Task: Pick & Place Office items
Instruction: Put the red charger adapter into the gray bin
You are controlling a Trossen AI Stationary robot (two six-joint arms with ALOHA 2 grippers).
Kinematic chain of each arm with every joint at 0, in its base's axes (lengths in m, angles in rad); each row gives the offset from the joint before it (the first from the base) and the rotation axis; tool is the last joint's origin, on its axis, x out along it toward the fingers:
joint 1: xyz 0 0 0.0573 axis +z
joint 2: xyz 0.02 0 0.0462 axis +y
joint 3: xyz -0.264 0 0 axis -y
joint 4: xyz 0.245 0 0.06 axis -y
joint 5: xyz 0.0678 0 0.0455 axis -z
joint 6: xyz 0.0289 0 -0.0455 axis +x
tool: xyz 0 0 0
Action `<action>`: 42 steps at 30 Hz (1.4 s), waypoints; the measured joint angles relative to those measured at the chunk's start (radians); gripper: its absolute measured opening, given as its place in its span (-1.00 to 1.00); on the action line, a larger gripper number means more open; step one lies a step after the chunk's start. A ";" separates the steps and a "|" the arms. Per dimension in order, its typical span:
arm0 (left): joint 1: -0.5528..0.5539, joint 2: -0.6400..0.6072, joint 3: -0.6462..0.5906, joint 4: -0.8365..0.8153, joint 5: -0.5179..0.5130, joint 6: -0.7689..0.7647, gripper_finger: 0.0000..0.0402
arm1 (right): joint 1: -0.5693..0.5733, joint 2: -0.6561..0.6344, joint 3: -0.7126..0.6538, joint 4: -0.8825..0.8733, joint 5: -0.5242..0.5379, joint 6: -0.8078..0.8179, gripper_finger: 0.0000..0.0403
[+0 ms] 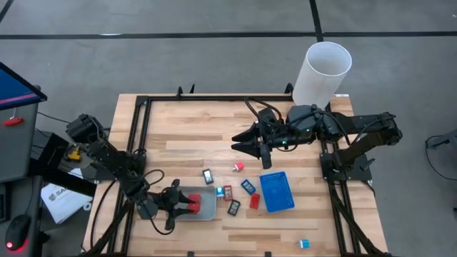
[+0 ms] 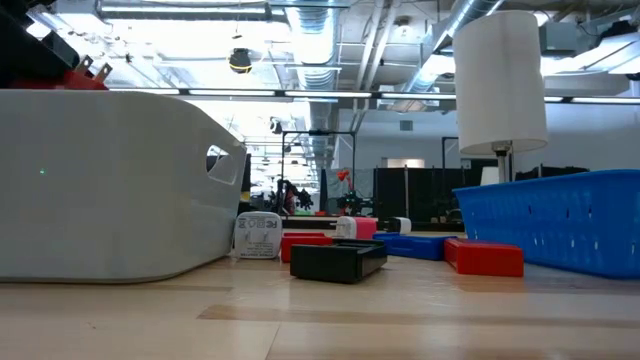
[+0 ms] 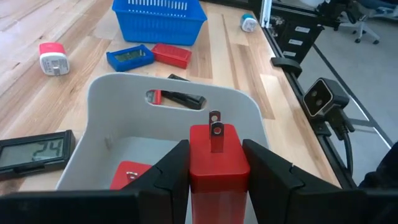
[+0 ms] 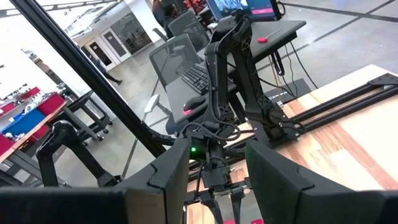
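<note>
Clamping a red plug block (image 3: 218, 163) between its two fingers, the left gripper (image 1: 187, 202) hangs over the grey tray (image 1: 208, 207) near the table's front edge, the block's two metal prongs pointing up. A second red piece (image 3: 127, 176) lies inside that tray. Just beyond it sit a black display unit (image 1: 208, 176), small flat black pieces (image 1: 233, 207), a red block (image 1: 254, 201) and a blue-faced piece (image 1: 248, 186), the last two beside the blue basket (image 1: 277, 191). The right gripper (image 1: 246, 146) waits raised mid-table near the white cylinder (image 1: 321, 73); its fingers stand apart and seem empty, though the wrist view is cluttered.
</note>
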 joint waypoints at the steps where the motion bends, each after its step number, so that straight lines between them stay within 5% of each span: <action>1: -0.002 0.000 0.000 -0.001 0.000 0.000 -0.41 | 0.000 0.000 0.000 0.000 0.000 0.000 -0.25; 30: -0.002 -0.021 0.037 -0.015 -0.046 0.007 -0.41 | 0.007 0.000 0.000 0.001 0.000 0.003 -0.25; 37: 0.059 -0.236 0.109 0.021 -0.167 0.151 -0.41 | 0.007 0.004 0.000 -0.004 0.000 -0.028 -0.25; 42: 0.181 -0.386 0.113 0.300 -0.182 0.284 -0.41 | 0.019 0.018 0.000 0.039 0.000 -0.065 -0.26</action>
